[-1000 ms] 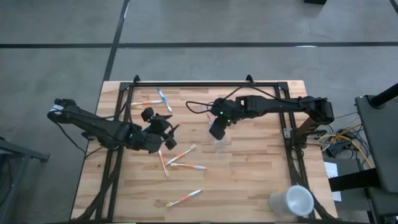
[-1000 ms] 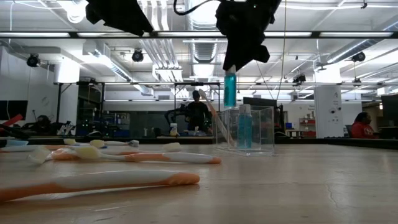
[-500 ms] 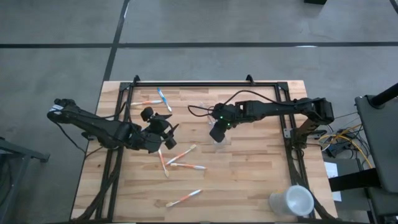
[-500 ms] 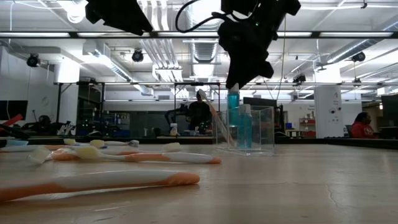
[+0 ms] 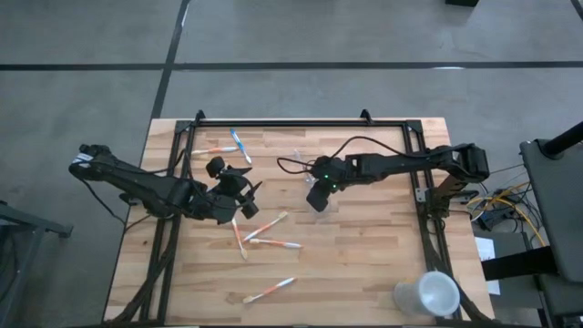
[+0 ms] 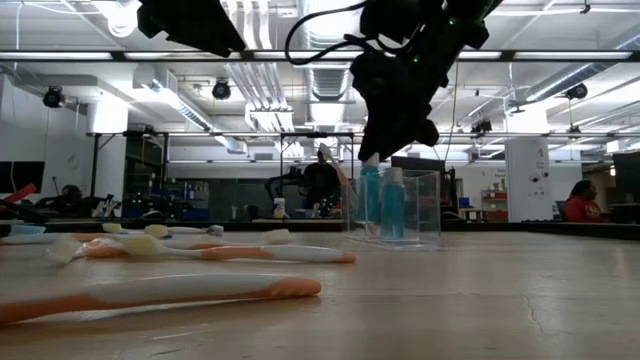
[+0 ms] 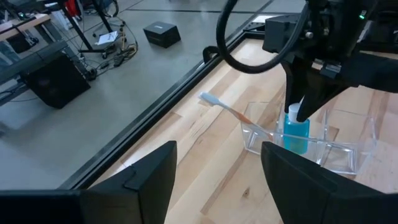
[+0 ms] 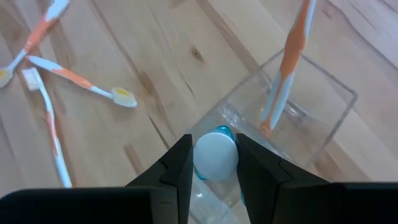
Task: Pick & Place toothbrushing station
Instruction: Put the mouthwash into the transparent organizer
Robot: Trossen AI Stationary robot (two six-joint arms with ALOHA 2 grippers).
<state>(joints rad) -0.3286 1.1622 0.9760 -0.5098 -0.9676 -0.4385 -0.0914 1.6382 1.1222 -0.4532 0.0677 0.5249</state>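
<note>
Wooden tabletop (image 5: pixel 364 264) from above: right end effector (image 5: pixel 316 196) over clear cup (image 5: pixel 321 202); left end effector (image 5: pixel 239 187) spread, idle. Low: blue tube (image 6: pixel 369 196) entering cup. Right wrist: fingers pinching tube cap. Risk: early release tipping tube against leaning toothbrush (image 8: pixel 283 74).

A wooden surface (image 5: pixel 364 264) with a black frame is carrying everything. A clear cup (image 5: pixel 321 202) is standing near its middle, with one toothbrush (image 8: pixel 281 74) leaning inside it. Two toothbrushes (image 5: pixel 228 146) are lying near the far edge on the left side. Three toothbrushes (image 5: pixel 260 232) are lying together in front of the middle, touching or crossing. One more toothbrush (image 5: pixel 270 290) is lying alone near the front edge. A white cup (image 5: pixel 426 295) is standing upright at the front right corner.
</note>
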